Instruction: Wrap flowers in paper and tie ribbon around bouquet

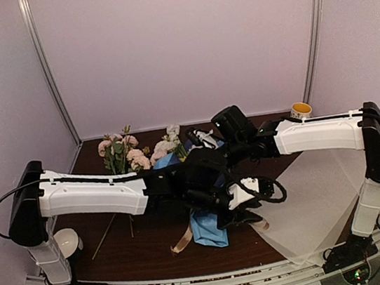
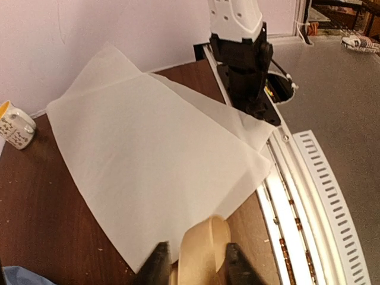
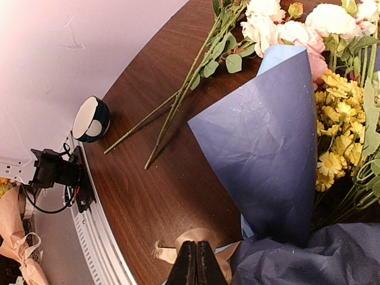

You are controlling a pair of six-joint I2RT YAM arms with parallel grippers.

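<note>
paper (image 3: 261, 148): I'm seeing navy, light blue edge
ribbon (image 2: 202, 249): I'm seeing tan-gold
flowers (image 3: 341, 142): I'm seeing white, pink, yellow
desk (image 3: 178, 178): I'm seeing dark woodgrain

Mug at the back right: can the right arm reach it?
Probably yes: the mug stands uncovered beside the right arm, but its end effector is shut on the ribbon, so it must let go first.

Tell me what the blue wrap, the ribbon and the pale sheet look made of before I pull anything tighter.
The blue wrap looks like matte paper: fine creases and crisp straight edges. The ribbon looks like satin fabric: tan-gold with a soft sheen, and one end seems frayed in the right wrist view. The pale sheet is probably thin tissue-like paper: whitish, lying flat, with sharp corners, perhaps slightly translucent.
</note>
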